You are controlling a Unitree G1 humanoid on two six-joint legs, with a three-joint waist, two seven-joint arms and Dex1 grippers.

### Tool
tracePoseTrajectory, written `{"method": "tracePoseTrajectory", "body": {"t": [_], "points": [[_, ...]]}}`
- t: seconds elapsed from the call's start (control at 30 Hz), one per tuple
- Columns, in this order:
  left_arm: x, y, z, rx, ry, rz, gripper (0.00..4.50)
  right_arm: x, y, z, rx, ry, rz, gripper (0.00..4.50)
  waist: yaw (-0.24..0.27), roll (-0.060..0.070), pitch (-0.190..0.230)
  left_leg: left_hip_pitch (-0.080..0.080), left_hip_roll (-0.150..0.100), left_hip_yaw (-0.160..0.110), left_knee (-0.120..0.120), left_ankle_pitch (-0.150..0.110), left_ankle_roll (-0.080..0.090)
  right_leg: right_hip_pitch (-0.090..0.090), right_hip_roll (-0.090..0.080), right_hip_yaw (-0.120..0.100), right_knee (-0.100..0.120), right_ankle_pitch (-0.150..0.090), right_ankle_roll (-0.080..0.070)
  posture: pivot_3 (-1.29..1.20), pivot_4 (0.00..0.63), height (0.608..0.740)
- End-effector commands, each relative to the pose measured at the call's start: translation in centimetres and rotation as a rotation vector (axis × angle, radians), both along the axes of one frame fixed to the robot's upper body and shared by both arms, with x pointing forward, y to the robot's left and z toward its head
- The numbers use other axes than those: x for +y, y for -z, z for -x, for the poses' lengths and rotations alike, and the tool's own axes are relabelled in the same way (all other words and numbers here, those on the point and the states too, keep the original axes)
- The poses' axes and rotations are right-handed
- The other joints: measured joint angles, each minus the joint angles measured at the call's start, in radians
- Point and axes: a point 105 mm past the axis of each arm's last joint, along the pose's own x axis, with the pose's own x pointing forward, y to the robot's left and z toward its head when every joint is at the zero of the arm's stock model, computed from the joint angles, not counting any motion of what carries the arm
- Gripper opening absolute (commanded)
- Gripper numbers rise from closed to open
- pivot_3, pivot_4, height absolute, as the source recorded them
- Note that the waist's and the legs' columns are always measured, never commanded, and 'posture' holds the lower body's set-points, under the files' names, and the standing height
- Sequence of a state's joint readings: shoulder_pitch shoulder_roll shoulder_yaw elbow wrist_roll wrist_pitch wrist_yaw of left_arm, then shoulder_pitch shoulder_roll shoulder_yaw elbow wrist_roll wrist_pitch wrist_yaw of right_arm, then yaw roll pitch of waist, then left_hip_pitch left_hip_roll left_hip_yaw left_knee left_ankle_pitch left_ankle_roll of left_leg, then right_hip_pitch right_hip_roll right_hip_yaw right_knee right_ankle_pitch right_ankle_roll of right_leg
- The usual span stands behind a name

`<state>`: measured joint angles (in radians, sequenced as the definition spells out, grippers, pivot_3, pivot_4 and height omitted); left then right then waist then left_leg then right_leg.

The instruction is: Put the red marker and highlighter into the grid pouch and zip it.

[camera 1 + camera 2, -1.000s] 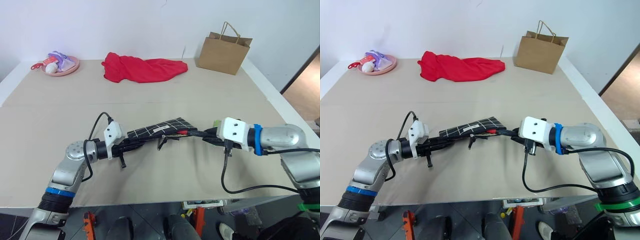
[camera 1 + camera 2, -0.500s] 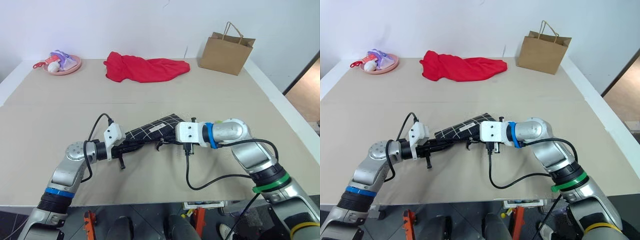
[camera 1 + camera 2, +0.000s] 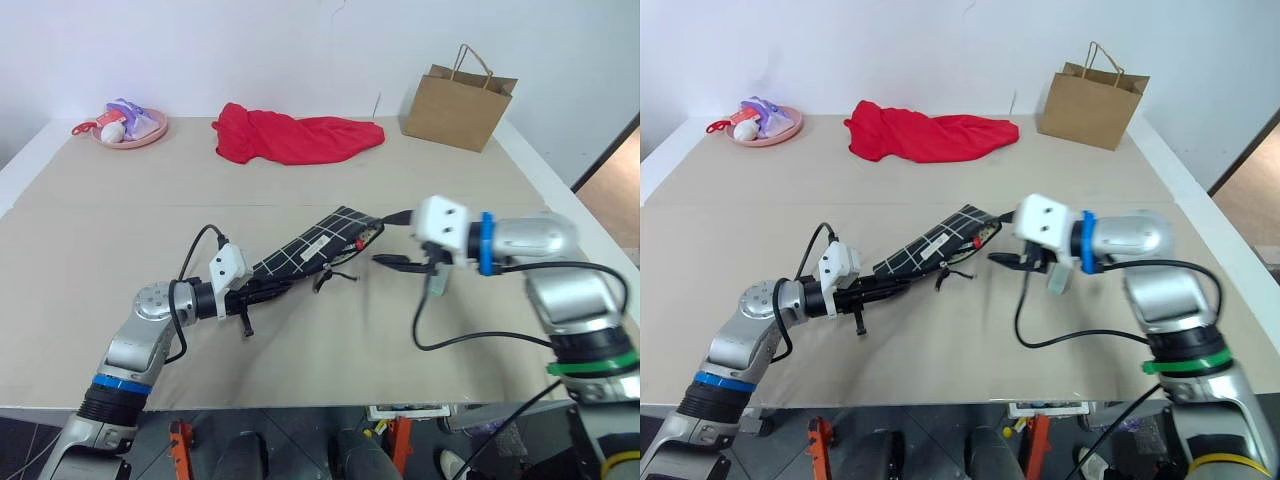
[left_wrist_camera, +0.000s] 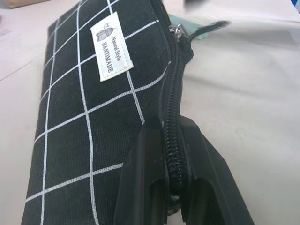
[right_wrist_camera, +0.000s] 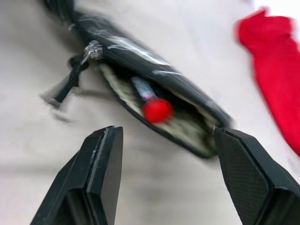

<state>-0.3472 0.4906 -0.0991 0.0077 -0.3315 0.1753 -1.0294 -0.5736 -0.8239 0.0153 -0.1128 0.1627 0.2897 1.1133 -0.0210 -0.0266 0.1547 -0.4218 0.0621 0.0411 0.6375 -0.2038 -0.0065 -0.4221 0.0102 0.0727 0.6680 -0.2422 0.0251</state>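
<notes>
**Marker in, zip still open**

Grid pouch [image 3: 312, 247] propped at a slant off the counter [image 3: 330, 340], far end raised, mouth gaping toward the right pincer [image 5: 166, 176], likely to ease loading. Red marker [image 5: 151, 104] lodged inside that mouth, red cap outward. Left pincer [image 4: 174, 185] clamped tight on the zipper edge at the pouch's near end, steadying it. Right pincer spread wide, empty, just clear of the opening. Highlighter: on the counter beneath the right pincer.
</notes>
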Motion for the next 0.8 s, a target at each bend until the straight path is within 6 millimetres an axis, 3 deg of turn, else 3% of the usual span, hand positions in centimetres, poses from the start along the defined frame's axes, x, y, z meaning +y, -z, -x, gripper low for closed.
{"method": "tracePoseTrajectory", "body": {"t": [0.03,0.1,0.2,0.33,0.53,0.7,0.8], "points": [[-0.1,-1.3,0.2,-0.045,0.006,0.024,0.00,-2.0,-2.1,1.2,-0.010,0.048,-0.112,3.30,0.000,0.000,0.000,0.000,0.000,0.000,0.000,0.000,0.000,0.000,0.000,0.000,0.000,0.000,0.000,0.00,0.150,0.740],[-0.1,-1.4,0.2,-0.041,0.004,0.027,0.00,-3.2,-1.6,1.9,0.056,0.087,-0.173,3.30,0.000,0.000,0.000,0.000,0.000,0.000,0.000,0.000,0.000,0.000,0.000,0.000,0.000,0.000,0.000,0.00,0.150,0.740],[-0.1,-1.4,0.3,-0.037,0.002,0.028,0.00,-4.7,1.2,2.3,0.209,0.201,-0.236,3.30,-0.002,0.000,0.000,0.001,0.000,0.000,0.000,0.000,0.000,0.000,0.000,0.000,0.000,0.000,0.000,0.00,0.150,0.740],[0.1,-1.3,0.4,-0.031,-0.006,0.033,0.00,-6.6,5.3,0.6,0.317,0.523,-0.365,3.30,-0.003,-0.001,-0.001,0.003,0.000,-0.001,0.000,0.000,0.000,0.002,0.001,0.000,0.000,-0.001,0.002,0.00,0.150,0.740],[0.1,-1.1,0.7,-0.023,-0.010,0.038,0.00,-7.3,8.7,0.6,0.371,0.765,-0.482,3.30,-0.007,0.000,0.000,0.003,0.000,0.000,0.001,0.001,0.000,0.002,0.001,0.002,0.000,0.001,0.005,0.00,0.150,0.740],[0.0,-1.2,0.6,-0.020,-0.013,0.043,0.00,-7.8,10.3,0.5,0.416,0.960,-0.583,3.30,-0.005,0.001,-0.001,0.002,0.000,0.000,0.001,0.001,0.000,0.001,0.001,0.002,0.000,0.000,0.006,0.00,0.150,0.740],[-0.2,-1.1,0.7,-0.017,-0.010,0.047,0.00,-7.0,10.9,0.4,0.449,1.007,-0.643,3.30,-0.006,0.000,-0.001,0.002,0.000,0.000,0.001,0.001,0.000,0.001,0.001,0.002,0.000,0.000,0.006,0.00,0.150,0.740]]}}
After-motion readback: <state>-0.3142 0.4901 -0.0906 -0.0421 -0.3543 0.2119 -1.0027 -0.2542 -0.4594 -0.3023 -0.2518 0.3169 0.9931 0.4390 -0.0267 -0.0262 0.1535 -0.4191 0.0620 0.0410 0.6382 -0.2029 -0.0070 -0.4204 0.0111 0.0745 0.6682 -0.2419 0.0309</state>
